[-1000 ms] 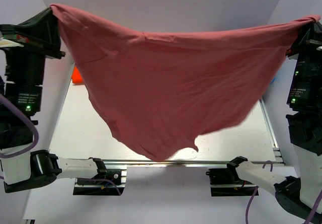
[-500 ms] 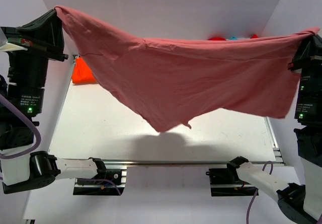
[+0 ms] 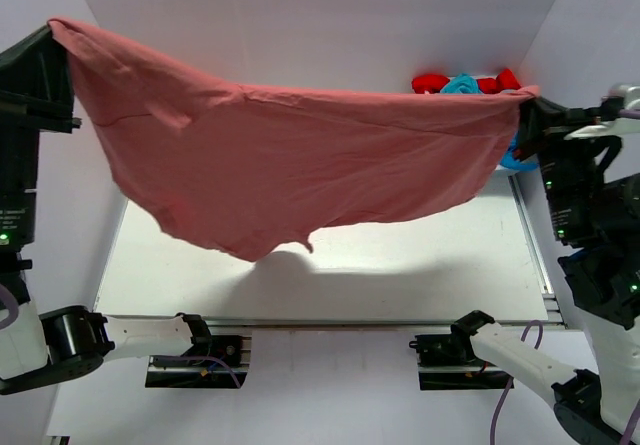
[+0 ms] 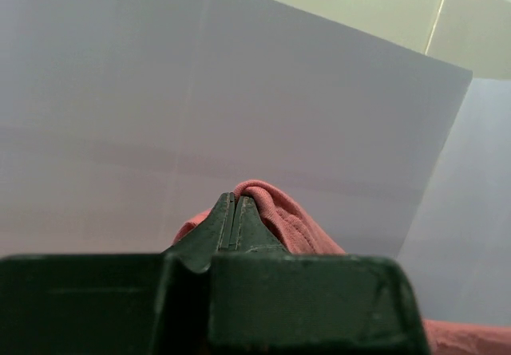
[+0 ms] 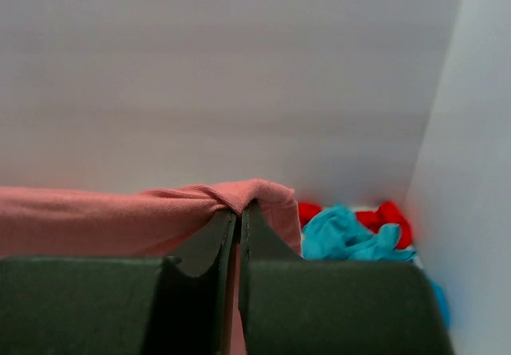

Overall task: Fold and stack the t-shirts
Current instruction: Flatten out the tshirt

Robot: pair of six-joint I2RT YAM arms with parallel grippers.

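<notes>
pink-red t-shirt (image 3: 300, 165) stretched between left gripper (image 4: 233, 211), right gripper (image 5: 238, 215), both clamped on corners; screens far table (image 3: 420, 265); red-teal pile (image 3: 462, 84) behind.

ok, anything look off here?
Nothing damaged. The pink-red shirt hangs in the air, held by the left gripper and right gripper, lopsided: its loose hem dips to a point left of centre. Unfolded shirts lie crumpled in the far right corner.
</notes>
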